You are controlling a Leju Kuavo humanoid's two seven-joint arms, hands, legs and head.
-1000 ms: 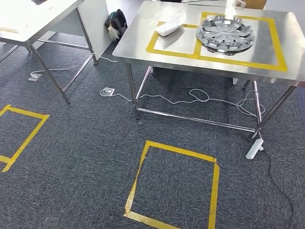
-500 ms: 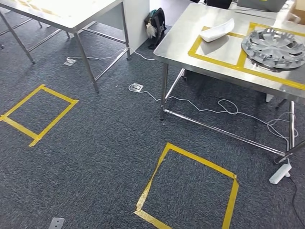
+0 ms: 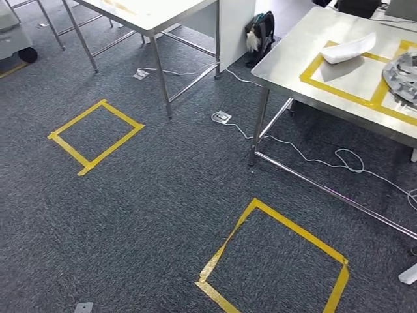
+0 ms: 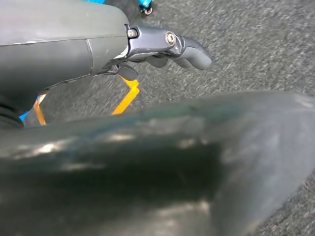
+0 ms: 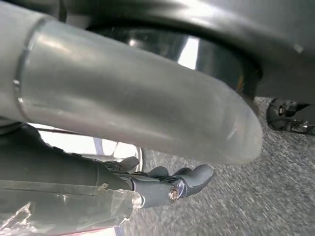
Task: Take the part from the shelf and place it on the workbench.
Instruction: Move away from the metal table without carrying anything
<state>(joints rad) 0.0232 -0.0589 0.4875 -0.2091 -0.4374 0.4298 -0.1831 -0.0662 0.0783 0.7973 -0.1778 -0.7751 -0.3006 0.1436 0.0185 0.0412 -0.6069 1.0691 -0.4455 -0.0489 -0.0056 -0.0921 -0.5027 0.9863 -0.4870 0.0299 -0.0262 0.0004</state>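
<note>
A steel workbench [image 3: 295, 72] marked with yellow tape stands at the right of the head view. On it, inside one taped rectangle, lies a white curved part [image 3: 348, 49]. A silver wheel cover [image 3: 404, 75] sits beside that part at the frame's edge. My left hand [image 4: 163, 46] hangs over the grey carpet with its fingers stretched out and nothing in them. My right hand [image 5: 174, 183] also hangs low, its fingers loosely extended and holding nothing.
A second steel table [image 3: 147, 16] stands at the upper left, with a black bag [image 3: 260, 29] by a white panel between the tables. Cables and a floor socket [image 3: 222, 117] lie under the workbench. Two yellow taped squares [image 3: 96, 135] [image 3: 275, 261] mark the carpet.
The whole picture has slid to the right: the camera has turned left. The workbench has gone from the middle to the right edge, and the second table has come further in.
</note>
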